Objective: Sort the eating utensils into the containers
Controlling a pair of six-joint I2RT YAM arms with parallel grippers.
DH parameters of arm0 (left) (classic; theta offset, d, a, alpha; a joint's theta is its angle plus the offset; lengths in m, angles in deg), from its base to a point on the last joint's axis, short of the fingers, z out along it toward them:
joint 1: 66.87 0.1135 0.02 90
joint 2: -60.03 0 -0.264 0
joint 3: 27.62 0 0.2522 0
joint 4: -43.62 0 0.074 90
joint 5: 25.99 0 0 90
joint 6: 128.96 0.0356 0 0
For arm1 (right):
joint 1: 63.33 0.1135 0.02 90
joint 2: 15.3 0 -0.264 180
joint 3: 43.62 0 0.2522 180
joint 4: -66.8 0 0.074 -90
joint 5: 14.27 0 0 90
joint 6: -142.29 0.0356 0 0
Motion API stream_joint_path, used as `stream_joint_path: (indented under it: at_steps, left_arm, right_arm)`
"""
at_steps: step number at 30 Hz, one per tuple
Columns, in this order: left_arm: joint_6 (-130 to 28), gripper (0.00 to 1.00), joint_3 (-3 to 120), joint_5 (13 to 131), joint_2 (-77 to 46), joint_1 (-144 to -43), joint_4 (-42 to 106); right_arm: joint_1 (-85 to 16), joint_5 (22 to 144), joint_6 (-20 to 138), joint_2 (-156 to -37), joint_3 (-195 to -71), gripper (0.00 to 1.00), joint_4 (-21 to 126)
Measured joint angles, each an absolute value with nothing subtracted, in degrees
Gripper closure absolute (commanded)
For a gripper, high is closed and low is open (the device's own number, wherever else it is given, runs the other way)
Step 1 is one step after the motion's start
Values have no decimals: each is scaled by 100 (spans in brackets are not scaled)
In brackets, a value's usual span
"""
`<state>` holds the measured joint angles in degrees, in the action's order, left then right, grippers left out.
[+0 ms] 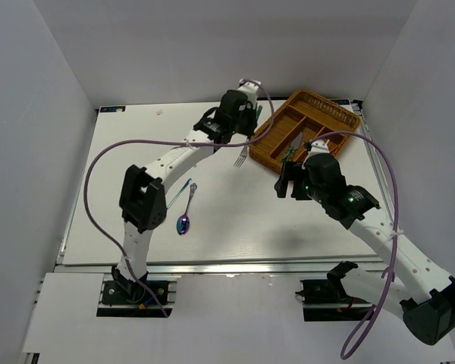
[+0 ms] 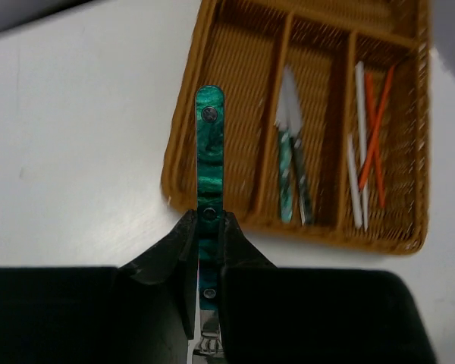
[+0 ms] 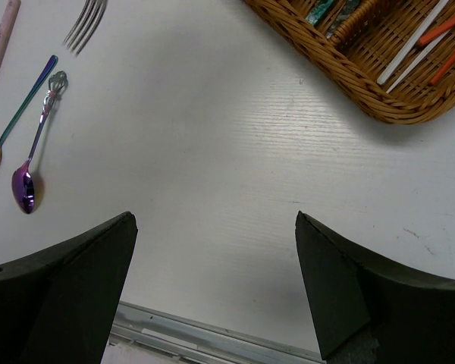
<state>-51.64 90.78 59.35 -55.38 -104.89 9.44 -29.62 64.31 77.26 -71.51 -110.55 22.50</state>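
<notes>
the left claw [image 2: 209, 227] is clamped on the teal marbled handle of a metal fork [image 2: 209, 152], holding it above the white table [image 1: 235, 227] just beside the left edge of the brown woven wicker cutlery tray [image 2: 182, 152] at the far right. the tray's middle compartment holds two teal-handled knives [image 2: 292, 167]; the right one holds white and orange chopsticks [image 2: 368, 144]. the right claw [image 3: 216, 280] hangs wide open, empty, over bare table near the tray. two iridescent blue-purple spoons [image 3: 30, 152] lie to the left.
</notes>
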Motion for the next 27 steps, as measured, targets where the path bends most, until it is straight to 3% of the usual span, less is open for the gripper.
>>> stream_joint_path:
  at_steps: [9,18,24,27]
  left_arm:
    - [-4447,100,11823,6494,-7870,-10492,2142]
    - [-4325,97,12064,6662,-8753,-10481,3567]
    - [-4299,88,12271,6807,-9105,-10430,4279]
    - [-4292,77,12276,6885,-9243,-10411,4412]
  right_arm:
    - [-2999,6390,7719,-6958,-11109,11,2055]
    - [-3001,6444,7682,-6644,-11138,11,1745]
    - [-3001,6556,7645,-6392,-11138,11,1673]
    - [-3001,6565,7610,-6421,-11138,11,1673]
